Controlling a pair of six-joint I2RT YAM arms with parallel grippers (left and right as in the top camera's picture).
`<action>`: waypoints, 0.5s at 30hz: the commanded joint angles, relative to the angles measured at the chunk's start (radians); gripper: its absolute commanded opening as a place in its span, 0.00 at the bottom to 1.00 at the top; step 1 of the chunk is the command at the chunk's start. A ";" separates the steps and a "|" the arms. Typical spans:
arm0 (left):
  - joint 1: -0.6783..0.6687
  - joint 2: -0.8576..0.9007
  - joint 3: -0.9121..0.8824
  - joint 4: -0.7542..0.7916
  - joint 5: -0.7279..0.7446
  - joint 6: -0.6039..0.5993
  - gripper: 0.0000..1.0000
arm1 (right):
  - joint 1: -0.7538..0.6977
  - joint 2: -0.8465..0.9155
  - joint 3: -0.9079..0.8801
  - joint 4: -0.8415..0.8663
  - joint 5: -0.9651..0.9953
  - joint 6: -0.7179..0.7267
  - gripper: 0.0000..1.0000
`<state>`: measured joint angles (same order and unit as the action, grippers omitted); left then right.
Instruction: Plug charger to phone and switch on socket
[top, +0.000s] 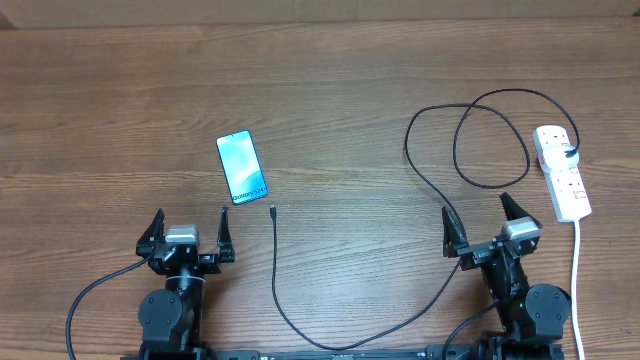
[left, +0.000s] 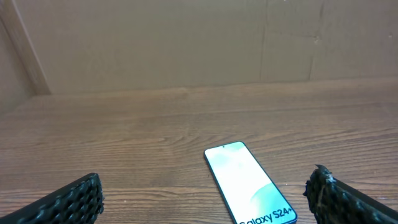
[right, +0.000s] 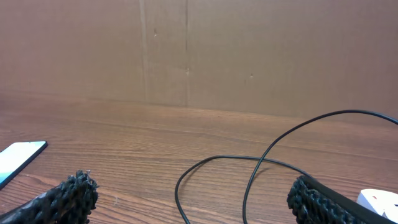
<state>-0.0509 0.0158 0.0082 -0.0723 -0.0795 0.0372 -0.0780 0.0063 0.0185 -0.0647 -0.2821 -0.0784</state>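
The phone lies flat on the wooden table, screen up with "Galaxy S24" text; it also shows in the left wrist view. The black charger cable loops across the table; its connector tip lies just below-right of the phone, apart from it. Its other end sits in a white charger plug on the white socket strip at the far right. My left gripper is open and empty, just below the phone. My right gripper is open and empty, left of the strip, with cable loops ahead of it.
The strip's thick white cord runs down to the front edge on the right. A brown cardboard wall stands behind the table. The cable trails along the front between the two arm bases.
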 joint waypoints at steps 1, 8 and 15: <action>-0.004 -0.011 -0.003 0.002 0.002 0.023 1.00 | -0.003 -0.003 -0.011 0.006 0.001 -0.002 1.00; -0.004 -0.011 -0.003 0.002 0.002 0.023 1.00 | -0.003 -0.003 -0.011 0.007 0.000 -0.002 1.00; -0.004 -0.011 -0.003 0.103 0.011 0.018 1.00 | -0.003 -0.003 -0.010 0.012 -0.001 0.023 1.00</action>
<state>-0.0509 0.0158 0.0082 -0.0105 -0.0792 0.0372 -0.0780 0.0063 0.0185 -0.0639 -0.2817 -0.0780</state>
